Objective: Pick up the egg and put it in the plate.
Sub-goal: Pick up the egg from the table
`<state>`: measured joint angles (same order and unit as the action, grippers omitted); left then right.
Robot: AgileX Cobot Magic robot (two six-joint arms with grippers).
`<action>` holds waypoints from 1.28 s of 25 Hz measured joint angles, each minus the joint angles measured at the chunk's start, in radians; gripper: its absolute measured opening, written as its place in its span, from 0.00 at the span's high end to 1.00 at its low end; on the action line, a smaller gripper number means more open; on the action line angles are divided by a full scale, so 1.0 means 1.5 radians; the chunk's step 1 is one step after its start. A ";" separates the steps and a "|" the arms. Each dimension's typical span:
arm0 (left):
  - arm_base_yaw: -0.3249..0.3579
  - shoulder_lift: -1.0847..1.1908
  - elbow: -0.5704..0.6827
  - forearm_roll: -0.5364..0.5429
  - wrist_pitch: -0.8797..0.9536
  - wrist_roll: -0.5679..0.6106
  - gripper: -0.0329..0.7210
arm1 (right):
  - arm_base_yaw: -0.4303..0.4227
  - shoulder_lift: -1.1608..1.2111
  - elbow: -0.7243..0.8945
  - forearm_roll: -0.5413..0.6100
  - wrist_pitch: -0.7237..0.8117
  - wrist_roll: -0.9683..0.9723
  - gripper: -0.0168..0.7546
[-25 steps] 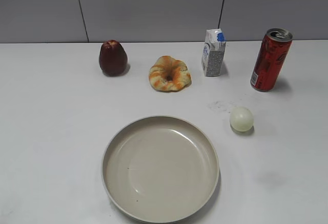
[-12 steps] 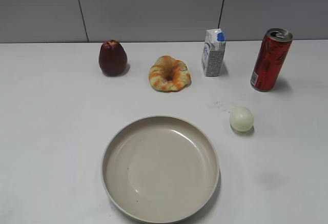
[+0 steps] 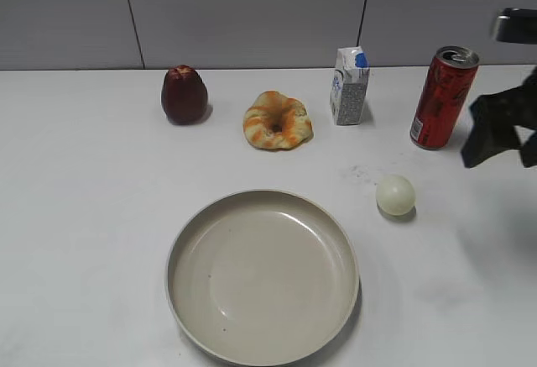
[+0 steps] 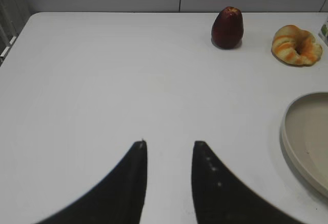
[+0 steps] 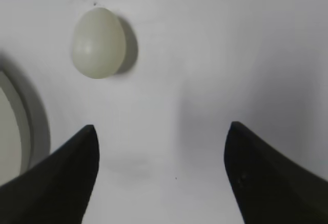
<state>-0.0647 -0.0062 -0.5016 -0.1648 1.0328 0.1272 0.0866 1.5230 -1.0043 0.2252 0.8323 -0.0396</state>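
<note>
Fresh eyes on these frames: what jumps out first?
The big plate, empty, front and centre of the table. Right of its far rim lies the egg, alone on the bare top. The right hand hangs open at the right edge beside the red can, off to the egg's right and touching nothing.

Exterior view slants down from 6 o'clock; both wrist views share its plate [image 3: 262, 276], the right nearest.
</note>
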 joint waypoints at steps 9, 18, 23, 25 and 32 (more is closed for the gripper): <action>0.000 0.000 0.000 0.000 0.000 0.000 0.64 | 0.191 0.208 -0.151 -0.122 -0.018 0.135 0.23; 0.000 0.000 0.000 0.000 0.000 0.000 0.64 | 0.198 0.352 -0.238 -0.138 -0.011 0.162 0.23; 0.000 0.000 0.000 0.000 0.000 0.000 0.64 | 0.198 0.385 -0.245 -0.142 -0.003 0.166 0.23; 0.000 0.000 0.000 0.000 0.000 0.000 0.64 | 0.198 0.417 -0.251 -0.141 0.015 0.173 0.23; 0.000 0.000 0.000 0.000 0.000 0.000 0.64 | 0.198 0.422 -0.265 -0.150 0.035 0.176 0.40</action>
<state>-0.0647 -0.0062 -0.5016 -0.1648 1.0328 0.1264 0.3840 2.1554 -1.4025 0.0000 0.8855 0.2240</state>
